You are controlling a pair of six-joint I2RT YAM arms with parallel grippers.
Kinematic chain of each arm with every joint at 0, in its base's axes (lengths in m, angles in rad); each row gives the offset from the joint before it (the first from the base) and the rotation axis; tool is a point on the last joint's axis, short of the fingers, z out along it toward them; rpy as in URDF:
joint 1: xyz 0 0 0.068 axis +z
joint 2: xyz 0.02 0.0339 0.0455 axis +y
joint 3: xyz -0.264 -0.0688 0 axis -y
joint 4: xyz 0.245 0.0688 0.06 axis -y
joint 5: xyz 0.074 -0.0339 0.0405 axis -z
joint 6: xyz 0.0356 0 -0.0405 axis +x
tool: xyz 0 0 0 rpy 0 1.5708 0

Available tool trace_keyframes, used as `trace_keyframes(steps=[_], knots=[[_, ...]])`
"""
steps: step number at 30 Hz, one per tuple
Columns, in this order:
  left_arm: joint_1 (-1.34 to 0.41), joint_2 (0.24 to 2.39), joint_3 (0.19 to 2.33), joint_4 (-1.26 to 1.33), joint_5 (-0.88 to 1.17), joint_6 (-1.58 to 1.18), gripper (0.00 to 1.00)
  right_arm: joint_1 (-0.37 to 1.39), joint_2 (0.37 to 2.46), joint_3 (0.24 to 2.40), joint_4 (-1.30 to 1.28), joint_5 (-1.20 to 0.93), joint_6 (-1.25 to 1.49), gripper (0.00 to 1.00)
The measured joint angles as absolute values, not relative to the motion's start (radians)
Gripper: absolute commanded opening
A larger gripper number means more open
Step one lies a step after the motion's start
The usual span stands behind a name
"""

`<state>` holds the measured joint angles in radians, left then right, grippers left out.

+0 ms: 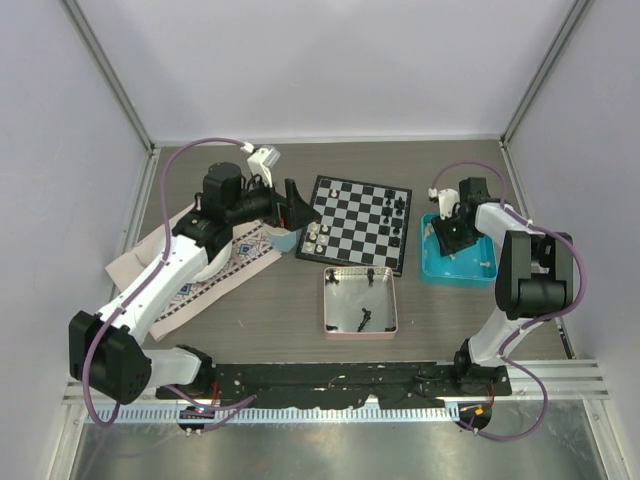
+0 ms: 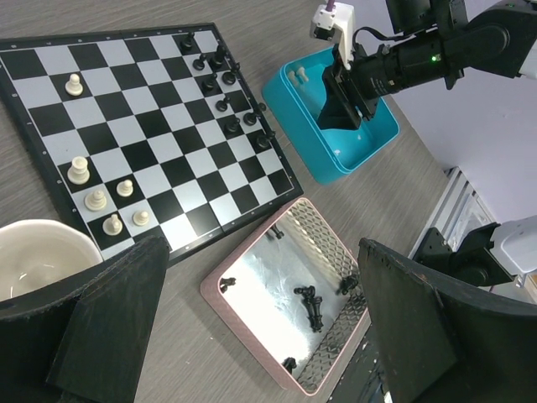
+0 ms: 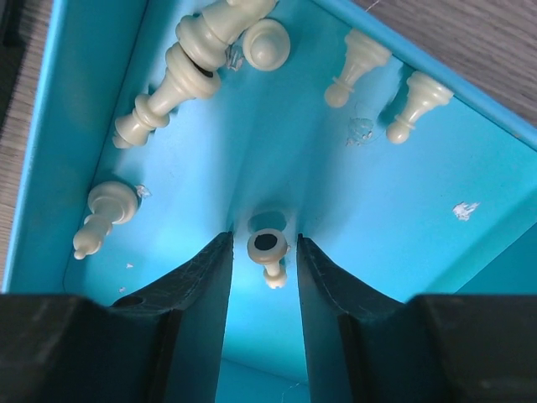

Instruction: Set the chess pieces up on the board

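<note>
Right wrist view: the right fingers (image 3: pixel 210 285) stand partly open in the blue tray (image 3: pixel 403 218), straddling a white pawn (image 3: pixel 268 252), seemingly without touching it. Left fingers (image 2: pixel 117 327) gape wide, empty, near the board (image 2: pixel 151 126).

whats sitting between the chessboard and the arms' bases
The pink tray, with a few black chess pieces lying inside it. The top external view shows it plainly.

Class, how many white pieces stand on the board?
6 white pieces on the board: five clustered by the cup, one alone further along that edge. The cup may hide more.
</note>
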<state>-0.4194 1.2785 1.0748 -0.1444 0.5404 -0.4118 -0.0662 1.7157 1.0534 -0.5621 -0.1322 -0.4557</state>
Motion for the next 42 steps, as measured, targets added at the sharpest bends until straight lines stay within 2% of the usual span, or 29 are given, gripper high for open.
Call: trace_keyframes(steps=[14,24,28,32,37,42], knots=[[-0.419,1.282,1.075,-0.139,0.545,-0.412,0.99,-0.065,1.734,1.063,-0.569,-0.156,-0.537,0.39],[-0.419,1.289,1.075,-0.122,0.576,-0.425,0.99,-0.061,1.742,1.074,-0.583,-0.165,-0.578,0.19],[-0.428,1.31,1.075,-0.087,0.606,-0.452,0.97,-0.066,1.741,1.081,-0.596,-0.182,-0.561,0.15],[-0.49,1.341,1.086,-0.069,0.593,-0.441,0.96,-0.099,1.714,1.108,-0.63,-0.246,-0.485,0.08],[-0.661,1.402,1.12,0.015,0.524,-0.355,0.93,-0.208,1.61,1.16,-0.643,-0.399,-0.269,0.1],[-0.795,1.503,1.118,0.255,0.434,-0.254,0.92,-0.308,1.568,1.208,-0.62,-0.565,0.007,0.11]])
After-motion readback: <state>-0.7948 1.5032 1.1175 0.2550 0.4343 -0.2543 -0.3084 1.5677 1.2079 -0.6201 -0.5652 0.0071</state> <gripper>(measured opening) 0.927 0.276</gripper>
